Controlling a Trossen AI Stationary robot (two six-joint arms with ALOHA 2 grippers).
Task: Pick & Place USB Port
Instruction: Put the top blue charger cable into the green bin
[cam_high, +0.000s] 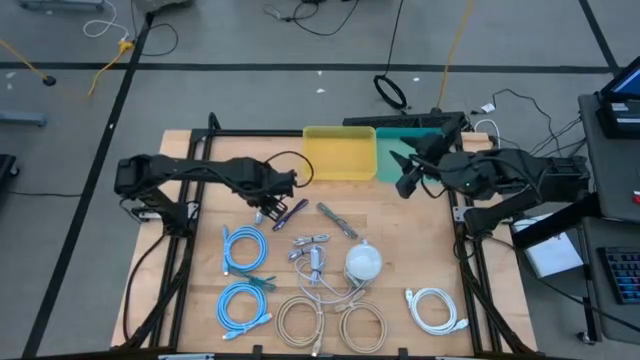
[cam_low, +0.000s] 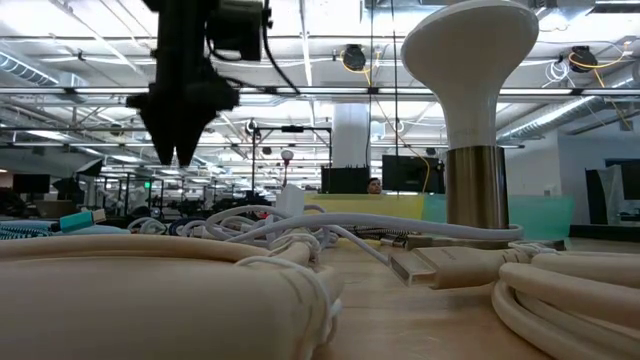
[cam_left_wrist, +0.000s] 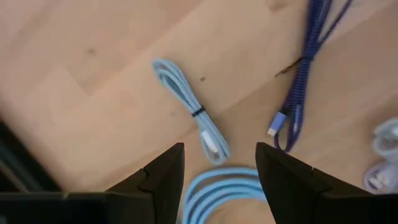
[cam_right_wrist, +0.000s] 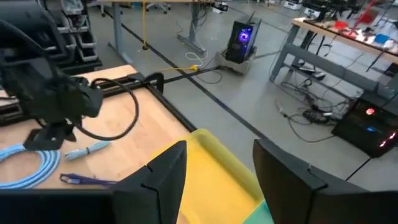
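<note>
My left gripper (cam_high: 266, 212) hangs open above the table, touching nothing. In the left wrist view its fingers (cam_left_wrist: 221, 155) stand over a small tied bundle of light blue cable (cam_left_wrist: 186, 106), whose white plug (cam_left_wrist: 214, 144) lies flat on the wood. A purple braided cable (cam_left_wrist: 305, 68) lies beside it. The low view shows the left gripper (cam_low: 180, 150) clear of the tabletop. My right gripper (cam_high: 403, 187) is open and empty high above the teal bin. Its wrist view looks past its fingers (cam_right_wrist: 217, 152) onto the yellow bin's wall (cam_right_wrist: 214, 158).
A teal bin (cam_high: 405, 145) adjoins the yellow one. Two light blue coils (cam_high: 243, 248), beige coils (cam_high: 330, 322), a white coil (cam_high: 435, 308), silver adapters (cam_high: 338, 220), tangled white cables (cam_high: 312, 258) and a white mushroom-shaped object (cam_high: 362, 262) lie on the table's near half.
</note>
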